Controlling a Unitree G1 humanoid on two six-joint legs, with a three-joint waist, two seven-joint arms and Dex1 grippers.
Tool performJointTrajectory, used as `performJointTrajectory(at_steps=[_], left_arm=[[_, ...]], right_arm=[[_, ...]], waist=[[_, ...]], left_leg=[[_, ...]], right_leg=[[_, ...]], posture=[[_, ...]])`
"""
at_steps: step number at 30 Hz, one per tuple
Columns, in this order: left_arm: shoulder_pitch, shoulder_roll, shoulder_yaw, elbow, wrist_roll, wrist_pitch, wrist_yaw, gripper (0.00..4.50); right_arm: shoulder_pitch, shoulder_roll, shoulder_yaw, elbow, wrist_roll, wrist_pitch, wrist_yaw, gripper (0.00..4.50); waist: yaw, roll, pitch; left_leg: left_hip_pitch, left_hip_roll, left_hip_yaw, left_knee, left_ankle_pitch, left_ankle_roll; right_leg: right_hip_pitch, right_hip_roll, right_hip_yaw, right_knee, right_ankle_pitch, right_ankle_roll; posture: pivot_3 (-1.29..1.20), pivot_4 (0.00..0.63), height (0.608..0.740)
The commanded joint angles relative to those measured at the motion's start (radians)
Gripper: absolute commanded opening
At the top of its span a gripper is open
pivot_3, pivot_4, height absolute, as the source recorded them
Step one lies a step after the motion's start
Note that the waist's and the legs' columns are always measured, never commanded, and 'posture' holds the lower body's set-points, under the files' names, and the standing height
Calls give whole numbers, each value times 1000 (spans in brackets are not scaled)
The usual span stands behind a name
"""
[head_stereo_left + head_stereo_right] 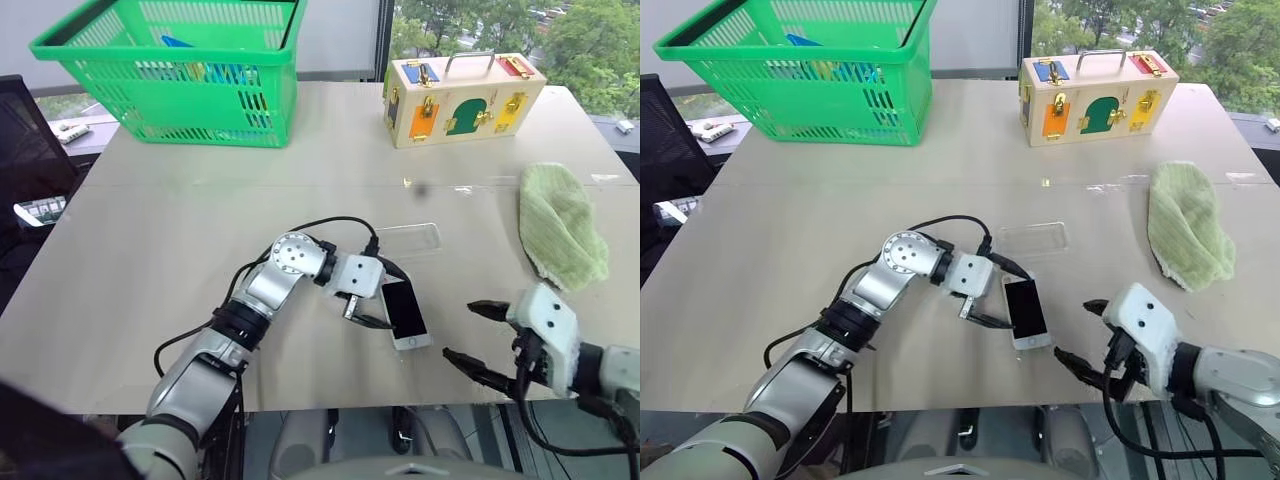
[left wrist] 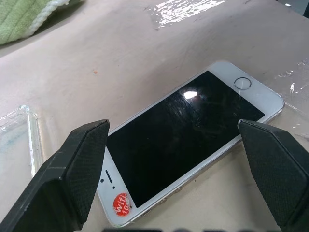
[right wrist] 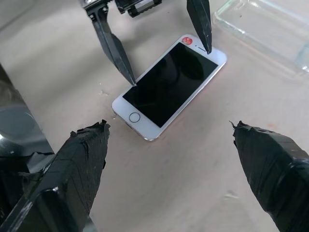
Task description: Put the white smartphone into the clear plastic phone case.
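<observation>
Bright, even daylight enters from the windows behind the pale beige tabletop (image 1: pixel 180 230); shadows on it are soft and short. A white glare spot sits on the dark glass screen of the white slim smartphone (image 2: pixel 190 94), and strips of clear tape (image 2: pixel 186 8) glint. In the wrist views the near black textured fingertips (image 2: pixel 72 169) are slightly soft. Head views are sharp.

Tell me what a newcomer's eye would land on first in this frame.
The white smartphone lies face up near the table's front edge, with the left hand open over its left side, one finger at each end. The right hand, also open, hangs to its right. Just behind the phone lies the clear plastic phone case, and a bright green basket stands at the far left corner.
</observation>
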Motion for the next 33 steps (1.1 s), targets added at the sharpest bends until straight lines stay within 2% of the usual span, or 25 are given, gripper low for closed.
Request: performJointTrajectory(at_steps=[1, 7, 12, 18, 21, 25, 27, 30, 32, 33], left_arm=[[-15, 50, 21, 5, -15, -12, -34, 4500], [-12, 41, -4, 18, 20, -7, 3, 4500], [-10, 16, -14, 25, 53, 7, 42, 4500], [-39, -76, -19, 57, 87, 78, 129, 4500], [-55, -119, -4, 58, 91, 150, 176, 4500], [-63, -164, 42, 16, 46, 273, 224, 4500], [-52, -157, 70, -25, 10, 300, 221, 4500], [1, -118, 152, -159, -86, 405, 227, 4500], [42, -92, 205, -250, -161, 485, 225, 4500], [64, -74, 239, -297, -203, 549, 233, 4500]], right_arm=[[61, -2, -67, 1, -63, -146, 109, 4467], [155, 46, -139, 81, -113, -351, 262, 4467], [189, 74, -237, 159, -102, -435, 350, 4467], [136, 65, -252, 205, -89, -438, 351, 4467], [89, 64, -221, 210, -72, -382, 300, 4467], [-28, 73, -127, 204, -30, -222, 143, 4467], [-75, 94, -76, 173, 16, -163, 83, 4467], [-141, 121, 68, 116, -53, -104, -46, 4467], [-194, 174, 116, 131, 5, -20, -132, 4467], [-222, 198, 150, 145, -23, -16, -169, 4467]], waist=[[-1, 0, 0], [5, 0, 0], [17, 0, -1], [18, 1, -2], [16, 1, -2], [10, 1, -2], [11, 1, -2], [9, 1, -2], [-1, 2, -2], [-4, 2, -2]], left_leg=[[0, 0, 0, 0, 0, 0], [0, 1, -1, 0, 0, 0], [0, 0, -1, 2, 0, 0], [1, 0, -3, 3, 0, 0], [0, 0, -3, 4, 0, 0], [1, 0, -3, 4, 0, 0], [0, 0, -3, 4, 0, 0], [0, 1, -3, 4, 0, 0], [0, 1, -3, 3, 0, 0], [0, 1, -3, 3, 0, 0]], right_leg=[[0, 0, 0, 0, 0, 0], [0, 1, 0, 0, 0, 0], [2, 1, 0, 0, 0, 0], [3, 1, 0, 0, 0, 0], [4, 1, 0, 0, 0, 0], [3, 1, 0, 0, 0, 0], [2, 2, 0, 1, 0, 0], [2, 2, 0, 1, 0, 0], [1, 2, 0, 2, 0, 0], [1, 2, 0, 2, 0, 0]], posture=[[0, 150, 740], [0, 150, 740], [0, 150, 740], [0, 150, 740], [0, 150, 740], [0, 150, 740], [0, 150, 740], [0, 150, 740], [0, 150, 740], [0, 150, 740]])
